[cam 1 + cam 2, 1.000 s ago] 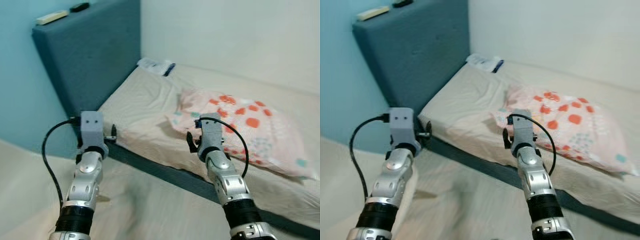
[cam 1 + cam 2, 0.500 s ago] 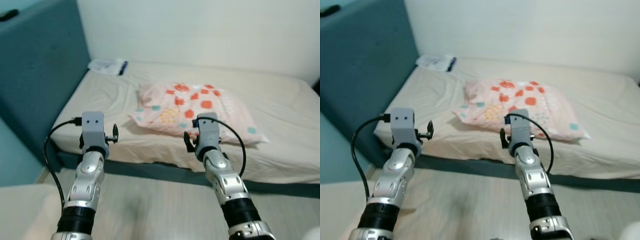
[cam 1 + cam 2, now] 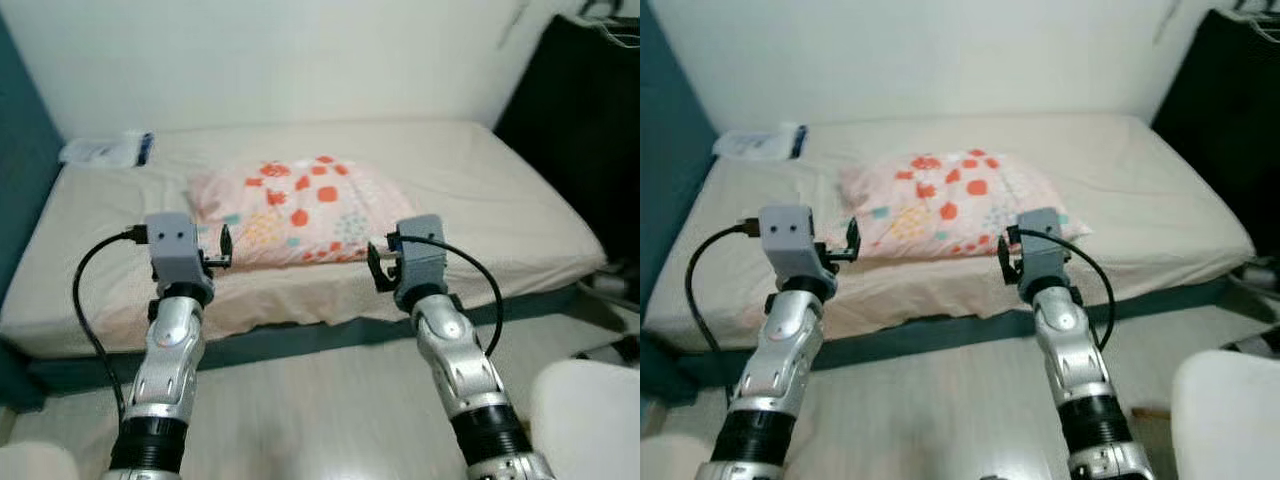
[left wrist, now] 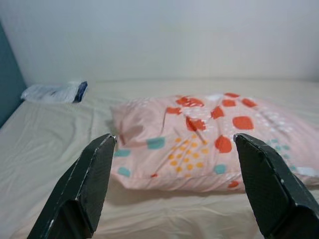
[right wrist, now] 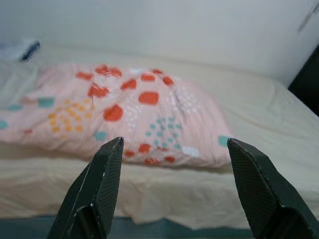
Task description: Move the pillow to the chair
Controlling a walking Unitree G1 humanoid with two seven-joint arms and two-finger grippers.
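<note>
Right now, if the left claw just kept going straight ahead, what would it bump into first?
Most likely the pillow: it lies straight ahead between the open left gripper's fingers, on the bed. Depth is uncertain.

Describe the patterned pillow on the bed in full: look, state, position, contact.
The pale pink fabric pillow with red, teal and yellow spots is soft, plump, slightly creased. It lies flat on the beige-sheeted bed, nearer the front edge, long side across. Only the sheet touches it; the open left pincer and right pincer hover short of it.

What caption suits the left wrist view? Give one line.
Open left pincer faces the patterned pillow lying on the bed.
</note>
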